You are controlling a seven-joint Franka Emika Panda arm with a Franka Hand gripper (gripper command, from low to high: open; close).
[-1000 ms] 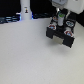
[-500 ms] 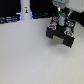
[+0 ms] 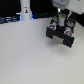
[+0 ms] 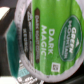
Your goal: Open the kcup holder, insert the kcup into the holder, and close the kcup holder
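The kcup holder [image 3: 61, 34] is a black boxy unit at the exterior view's upper right, with its lower front part standing out toward the camera. My gripper [image 3: 61, 18] hangs just over its top under the white arm. A small green spot at the fingers is the kcup [image 3: 62, 16], which looks held above the holder. In the wrist view the kcup's green lid [image 4: 50, 42] with white lettering fills nearly the whole picture, tilted. A teal fingertip shows there at the kcup's left edge.
Red-and-white-topped pods [image 3: 52, 23] sit on the holder's top on both sides of the gripper. A tall white post [image 3: 25, 9] with a black mark stands at the back on the exterior view's left. A pale tabletop [image 3: 25, 55] spreads in front.
Almost nothing differs; the arm stays over the holder, at most shifting very slightly.
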